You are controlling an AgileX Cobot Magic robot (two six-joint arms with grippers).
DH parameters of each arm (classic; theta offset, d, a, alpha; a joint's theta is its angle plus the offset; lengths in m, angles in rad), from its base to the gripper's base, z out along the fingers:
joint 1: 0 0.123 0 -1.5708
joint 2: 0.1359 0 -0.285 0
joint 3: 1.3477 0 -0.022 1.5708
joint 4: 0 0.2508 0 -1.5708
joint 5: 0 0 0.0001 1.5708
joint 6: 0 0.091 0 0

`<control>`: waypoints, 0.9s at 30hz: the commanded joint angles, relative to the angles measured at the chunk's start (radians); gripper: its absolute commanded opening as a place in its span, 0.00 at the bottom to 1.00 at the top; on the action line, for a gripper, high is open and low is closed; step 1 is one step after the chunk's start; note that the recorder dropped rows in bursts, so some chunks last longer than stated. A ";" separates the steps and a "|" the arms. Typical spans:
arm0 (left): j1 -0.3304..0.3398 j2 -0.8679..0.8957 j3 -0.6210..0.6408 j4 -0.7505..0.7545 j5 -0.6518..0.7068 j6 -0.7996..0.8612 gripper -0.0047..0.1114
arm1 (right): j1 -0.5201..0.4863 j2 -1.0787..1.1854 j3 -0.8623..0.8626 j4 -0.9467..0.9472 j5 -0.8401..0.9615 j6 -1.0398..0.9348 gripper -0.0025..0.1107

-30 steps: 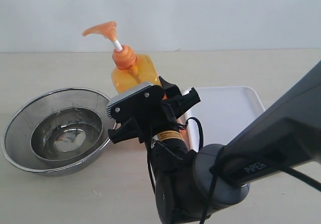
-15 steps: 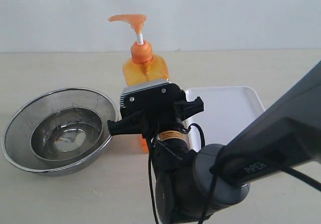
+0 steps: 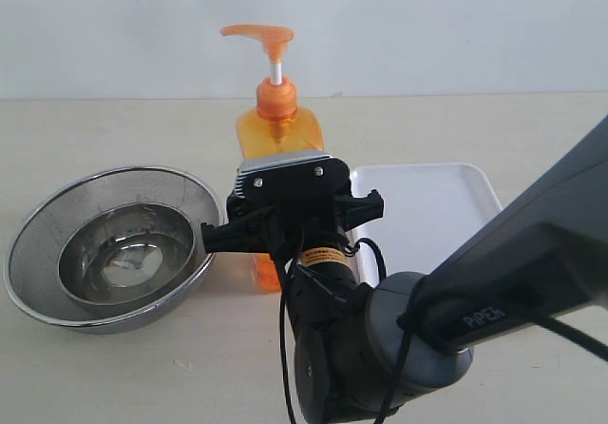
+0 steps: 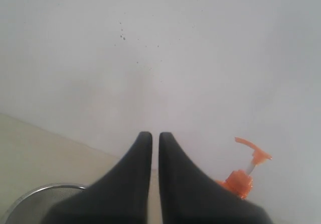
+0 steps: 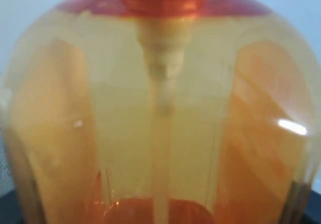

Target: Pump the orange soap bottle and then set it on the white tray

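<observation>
The right gripper (image 3: 290, 217) seemingly clasped the upright orange soap bottle (image 3: 280, 129) beside the white tray (image 3: 446, 201); the left gripper (image 4: 155, 138) sat nearly closed, empty.

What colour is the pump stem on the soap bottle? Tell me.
White stem on the orange soap bottle; exterior view shows it best.

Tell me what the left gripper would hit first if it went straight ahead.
Probably only the plain white wall, though how far off is unclear. The left gripper points at it with nothing between. The tall translucent orange soap bottle and the round steel bowl sit off to either side.
</observation>
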 commanded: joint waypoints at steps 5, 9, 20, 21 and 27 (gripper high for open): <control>-0.008 -0.006 0.004 -0.004 0.026 0.002 0.08 | -0.001 -0.009 -0.004 0.000 0.022 0.033 0.02; -0.008 -0.006 0.004 -0.004 0.051 0.002 0.08 | -0.001 -0.009 -0.004 0.000 0.022 0.033 0.02; -0.008 -0.006 0.004 -0.004 0.072 0.002 0.08 | -0.001 -0.009 -0.004 0.000 0.017 0.033 0.02; -0.008 -0.006 0.004 -0.004 0.072 0.002 0.08 | -0.001 -0.009 -0.004 0.000 0.017 0.033 0.02; -0.008 -0.006 0.004 -0.004 0.072 0.002 0.08 | -0.001 -0.009 -0.004 0.000 0.017 0.033 0.02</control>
